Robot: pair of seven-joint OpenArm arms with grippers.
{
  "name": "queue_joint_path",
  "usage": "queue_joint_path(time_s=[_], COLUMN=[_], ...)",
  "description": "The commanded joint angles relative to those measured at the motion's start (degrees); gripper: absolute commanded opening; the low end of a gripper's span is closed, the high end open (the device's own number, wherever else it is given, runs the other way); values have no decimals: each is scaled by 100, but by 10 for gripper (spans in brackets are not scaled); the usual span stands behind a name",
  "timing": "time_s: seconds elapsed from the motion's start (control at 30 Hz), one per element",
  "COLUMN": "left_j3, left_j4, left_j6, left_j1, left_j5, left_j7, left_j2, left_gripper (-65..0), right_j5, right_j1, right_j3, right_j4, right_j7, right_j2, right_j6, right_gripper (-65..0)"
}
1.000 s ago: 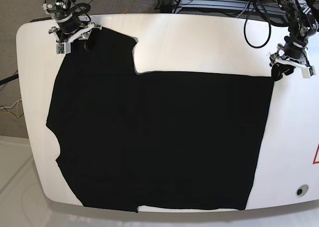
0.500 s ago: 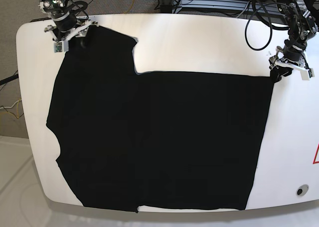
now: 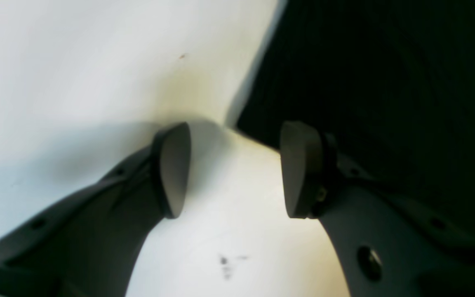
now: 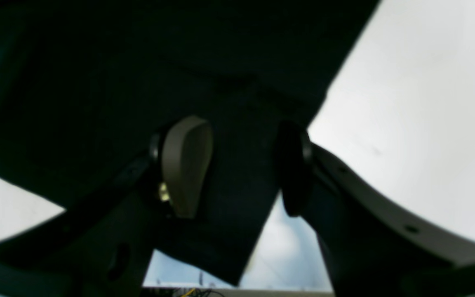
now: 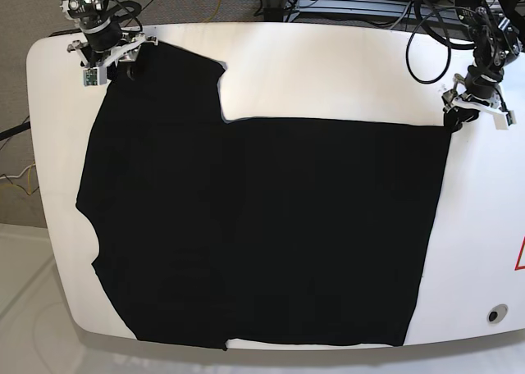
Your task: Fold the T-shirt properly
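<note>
T-shirt (image 5: 262, 226) spread flat and black over most of the white bench (image 5: 328, 70), hem edge toward the base view's right, one sleeve reaching up at far left. Right tool (image 5: 111, 56) at that upper-left sleeve corner – jaws parted in the wrist view, dark cloth (image 4: 237, 82) lying between and behind the pads (image 4: 186, 165), no pinch visible. Straight top edge running across the middle, notch beside the sleeve. Left tool (image 3: 233, 173) at the upper-right corner of the shirt (image 3: 386, 82) – jaws apart over bare bench, cloth corner just ahead of the pads, one finger (image 3: 303, 169) over the fabric, nothing gripped.
</note>
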Motion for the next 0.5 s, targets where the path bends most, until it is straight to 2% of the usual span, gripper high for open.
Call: queue_joint_path(time_s=[0.0,0.47], left_j3=[-21,-15], left_j4=[51,82], left_j6=[-47,-37], left_j1=[-23,-39], left_j5=[-73,-38], left_j7=[-51,-60], left_j2=[-77,-44], left_gripper=[-336,-341], right_j5=[51,51], right_j1=[-28,129], right_j3=[86,107], right_j4=[110,-128], right_j7=[159,145], right_j2=[65,63], right_j6=[-5,24], right_gripper=[-356,-350])
